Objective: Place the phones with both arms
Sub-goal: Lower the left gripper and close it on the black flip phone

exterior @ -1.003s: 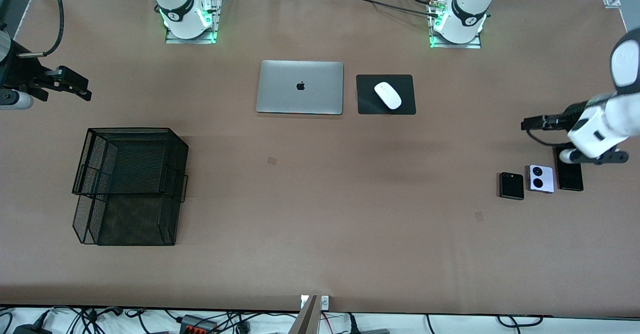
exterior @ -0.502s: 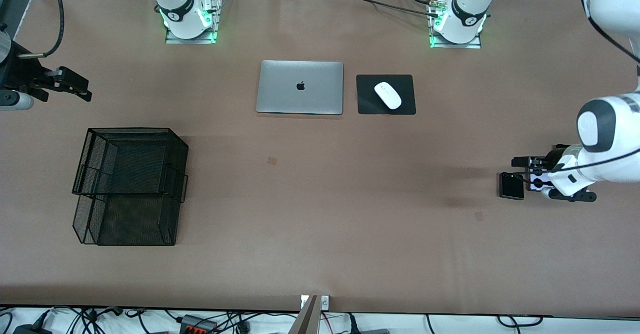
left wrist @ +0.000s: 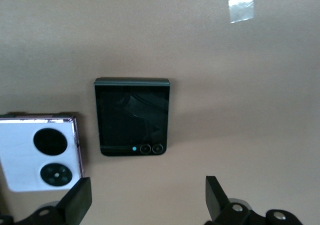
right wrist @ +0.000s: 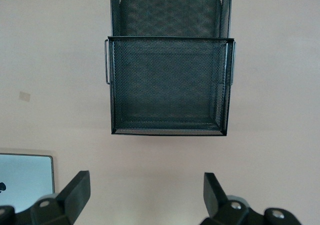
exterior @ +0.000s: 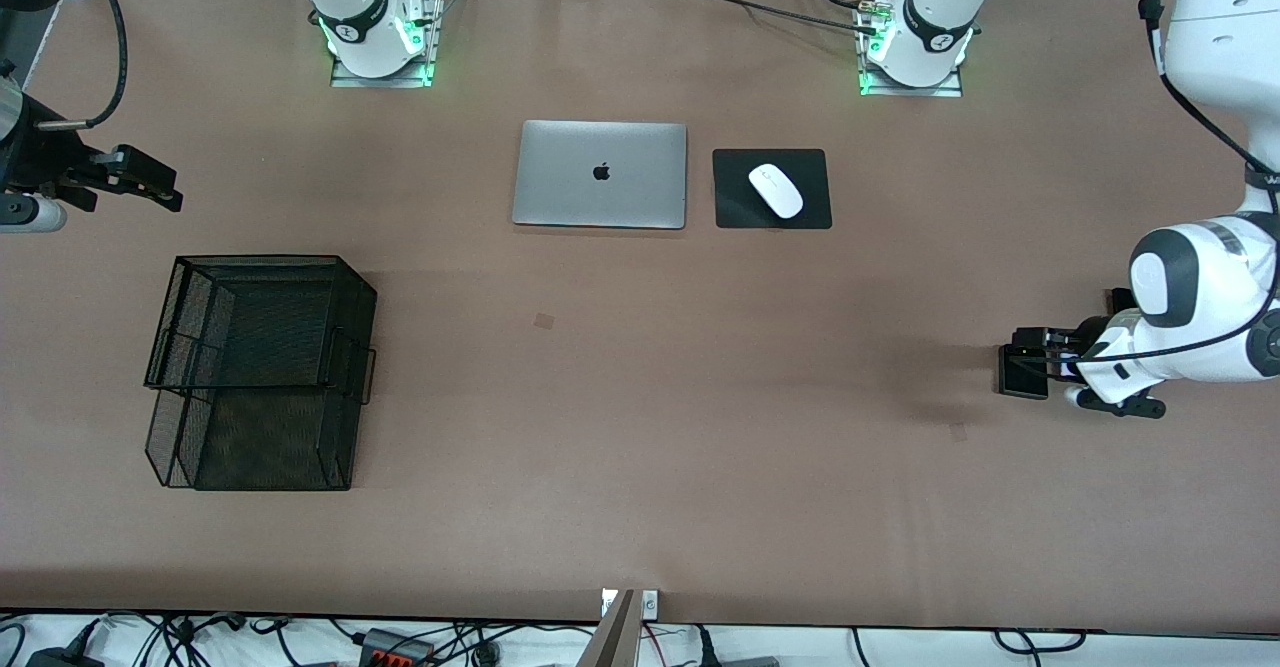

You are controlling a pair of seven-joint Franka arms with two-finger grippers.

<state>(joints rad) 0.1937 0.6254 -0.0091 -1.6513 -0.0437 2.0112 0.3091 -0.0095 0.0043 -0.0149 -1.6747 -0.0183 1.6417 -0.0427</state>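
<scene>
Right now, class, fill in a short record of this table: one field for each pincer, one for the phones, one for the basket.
left pincer: open, over the small squarish black phone
right pincer: open, waiting at the right arm's end of the table
phones: black one flat on the brown table, small lilac phone with two black circles beside it, apart
basket: black wire mesh two-tier basket, nothing seen inside
</scene>
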